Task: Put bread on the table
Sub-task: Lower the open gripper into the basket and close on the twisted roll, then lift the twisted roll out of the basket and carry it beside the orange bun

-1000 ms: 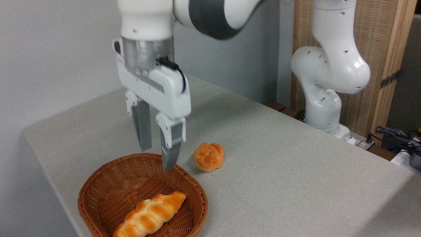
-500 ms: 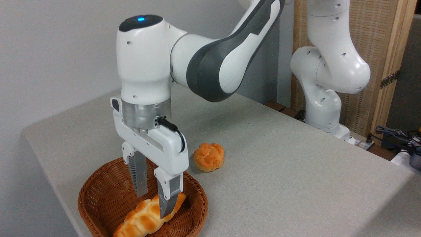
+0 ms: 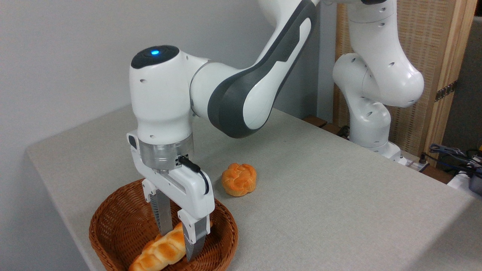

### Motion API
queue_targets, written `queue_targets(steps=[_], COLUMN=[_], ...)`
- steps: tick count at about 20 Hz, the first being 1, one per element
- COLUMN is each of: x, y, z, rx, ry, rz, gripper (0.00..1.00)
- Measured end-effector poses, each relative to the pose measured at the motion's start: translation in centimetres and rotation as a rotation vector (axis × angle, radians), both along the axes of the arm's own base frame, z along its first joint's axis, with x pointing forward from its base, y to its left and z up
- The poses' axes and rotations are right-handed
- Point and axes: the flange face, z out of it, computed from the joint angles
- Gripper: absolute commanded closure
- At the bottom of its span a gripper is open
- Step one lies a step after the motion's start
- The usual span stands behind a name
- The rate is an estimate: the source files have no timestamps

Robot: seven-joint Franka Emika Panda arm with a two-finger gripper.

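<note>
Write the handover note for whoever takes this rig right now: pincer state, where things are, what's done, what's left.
Pincer: open, lowered into the wicker basket, one finger on each side of the bread; not closed on it yet.
Bread: long braided loaf, lying in the basket at the near side.
Round bun: on the table, right of the basket; leave it.
Done: approach and descent over the loaf.
Left: close on the loaf, lift it clear of the basket rim, set it on the bare table, release.
</note>
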Motion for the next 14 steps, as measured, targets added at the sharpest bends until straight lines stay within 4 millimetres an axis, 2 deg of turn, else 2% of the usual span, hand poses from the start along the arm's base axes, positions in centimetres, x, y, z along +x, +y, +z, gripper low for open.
queue_targets(steps=[14], x=[0.11], y=[-0.23], z=[0.05], rx=[-0.032], ry=[-0.003], rz=[0.015], gripper=[0.77])
